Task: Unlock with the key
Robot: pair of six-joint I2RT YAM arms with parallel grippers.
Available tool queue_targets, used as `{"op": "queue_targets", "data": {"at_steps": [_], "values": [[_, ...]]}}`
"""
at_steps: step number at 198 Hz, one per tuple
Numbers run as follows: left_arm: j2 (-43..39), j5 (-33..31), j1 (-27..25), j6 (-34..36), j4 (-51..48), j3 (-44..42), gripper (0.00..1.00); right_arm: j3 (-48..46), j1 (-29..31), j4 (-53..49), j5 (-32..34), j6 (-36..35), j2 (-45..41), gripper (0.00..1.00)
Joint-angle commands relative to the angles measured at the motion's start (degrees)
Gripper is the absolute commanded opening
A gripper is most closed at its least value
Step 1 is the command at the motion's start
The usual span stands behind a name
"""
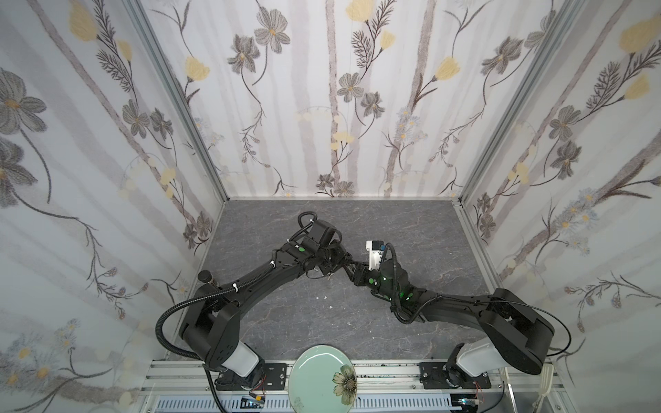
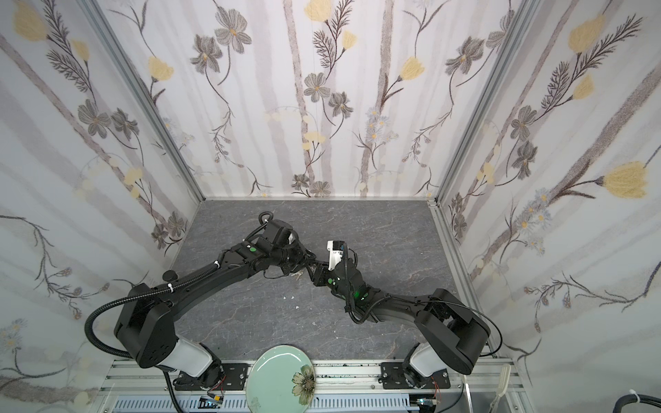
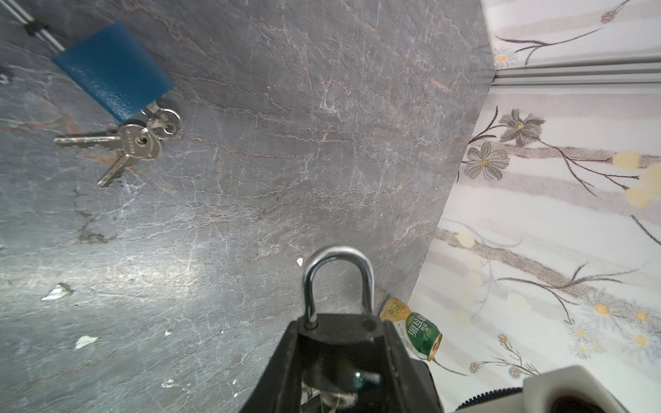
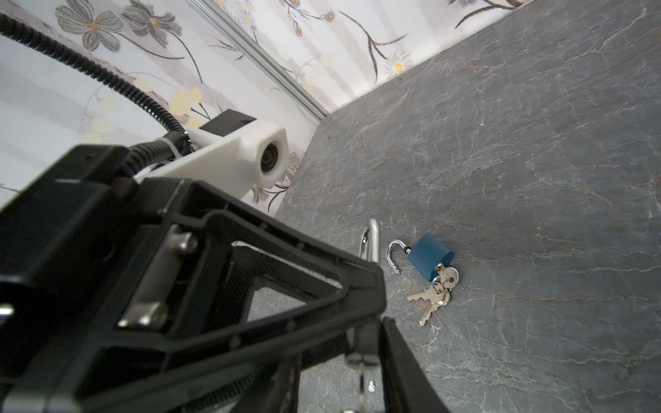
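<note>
My left gripper (image 1: 341, 262) is shut on a black padlock (image 3: 343, 330). Its silver shackle (image 3: 336, 252) sticks out past the fingertips and looks closed. My right gripper (image 1: 352, 270) faces the left one at the middle of the table, at the padlock's underside. In the right wrist view a silver key (image 4: 360, 357) hangs from the padlock, close to one finger (image 4: 402, 361). Bare table shows on the key's other side, so the jaws stand apart. The keyhole is hidden.
A blue padlock (image 4: 431, 259) lies on the grey table (image 1: 429, 250) with its shackle open and a key bunch (image 4: 434, 295) in it. A green can (image 3: 416, 330) lies at a wall. A pale green plate (image 1: 314, 372) sits at the front edge.
</note>
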Motion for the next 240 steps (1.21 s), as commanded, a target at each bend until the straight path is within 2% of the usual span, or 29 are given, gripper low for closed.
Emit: {"op": "queue_targets", "data": {"at_steps": [1,37,64,86,103,131,156,178,197,240], "values": [[0.22,2.11,-0.11,-0.68,2.09,0.68,0.13,0.15,0.07,3.47,0.77,-0.35,-0.15,0.33],[-0.27,2.57,-0.20,-0.66,2.09,0.93,0.15,0.53,-0.59,1.70,3.10,0.06,0.11,0.21],[-1.01,3.07,-0.21,-0.54,1.95,0.35,0.16,0.04,-1.01,1.25,4.62,0.43,-0.15,0.17],[-1.41,3.29,-0.28,-0.31,2.03,-0.25,0.19,-0.45,-1.15,1.54,4.98,0.00,-0.58,0.06],[-1.77,3.28,-0.22,0.54,2.25,-0.45,0.27,-0.62,-1.15,1.60,4.56,-0.63,-1.00,0.01],[-3.07,1.91,0.09,2.54,2.08,-0.78,0.52,-2.24,-1.15,2.23,3.77,-1.52,-2.08,0.00],[-4.92,1.69,1.21,5.26,2.09,-1.44,0.60,-4.00,-1.16,2.24,2.81,-2.44,-5.23,0.00],[-7.05,2.14,2.32,8.88,2.17,-1.94,0.61,-5.54,-1.16,2.87,-1.02,-3.58,-6.99,0.00],[-8.48,3.19,3.41,13.13,0.72,-1.69,0.61,-7.35,-3.91,4.00,-5.18,-4.57,-9.02,0.00],[-10.20,8.93,4.69,22.39,-2.69,-0.44,0.60,-10.17,-7.66,5.60,-17.14,-7.26,-14.22,0.00]]}}
